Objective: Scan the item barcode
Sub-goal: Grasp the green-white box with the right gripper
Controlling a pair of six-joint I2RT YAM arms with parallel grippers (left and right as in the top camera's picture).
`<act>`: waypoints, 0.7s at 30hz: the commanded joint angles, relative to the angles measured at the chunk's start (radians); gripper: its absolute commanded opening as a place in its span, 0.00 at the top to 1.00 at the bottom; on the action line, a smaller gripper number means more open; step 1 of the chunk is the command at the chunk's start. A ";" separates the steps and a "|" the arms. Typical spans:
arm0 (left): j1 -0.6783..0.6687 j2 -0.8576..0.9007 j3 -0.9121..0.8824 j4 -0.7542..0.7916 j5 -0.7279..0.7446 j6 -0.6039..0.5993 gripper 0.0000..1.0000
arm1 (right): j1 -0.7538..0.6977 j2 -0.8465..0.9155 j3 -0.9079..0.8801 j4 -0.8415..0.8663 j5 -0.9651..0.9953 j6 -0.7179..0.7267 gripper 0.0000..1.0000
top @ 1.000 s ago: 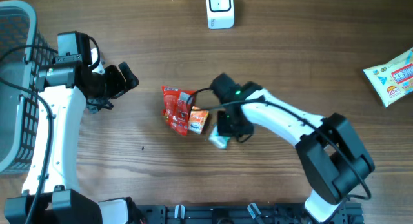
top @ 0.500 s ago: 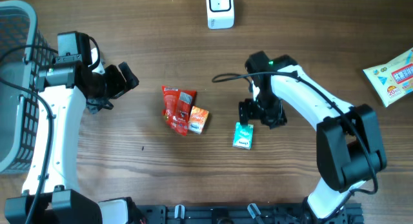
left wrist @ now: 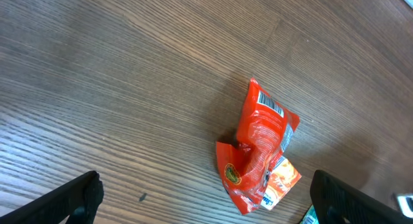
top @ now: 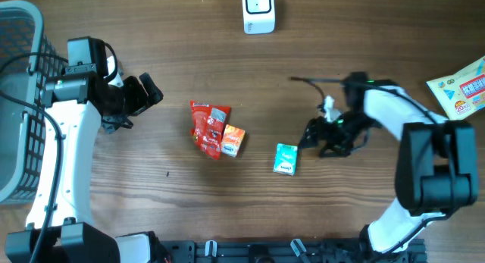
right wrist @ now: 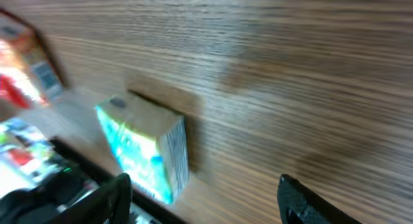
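Note:
A small green box (top: 285,158) lies flat on the wooden table, apart from my right gripper (top: 313,139), which stands open just to its right with nothing between its fingers. The right wrist view shows the green box (right wrist: 139,153) ahead and left of the open right gripper (right wrist: 206,201). A red packet (top: 206,126) with an orange packet (top: 234,140) against it lies left of the box. The white scanner (top: 258,10) stands at the far edge. My left gripper (top: 151,95) hangs open, left of the packets. The red packet (left wrist: 263,137) shows a barcode in the left wrist view.
A grey wire basket (top: 19,104) fills the far left of the table. A white and blue wipes pack (top: 462,89) lies at the right edge. Bare wood surrounds the three central items.
My right gripper has opened and moved away from the green box, which now rests right of the orange packet. The right arm has swung away to the right. The left arm has not moved.

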 commanded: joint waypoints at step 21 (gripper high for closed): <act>0.006 0.003 0.012 0.000 -0.006 -0.009 0.00 | -0.039 0.002 -0.339 0.437 -0.215 0.167 0.56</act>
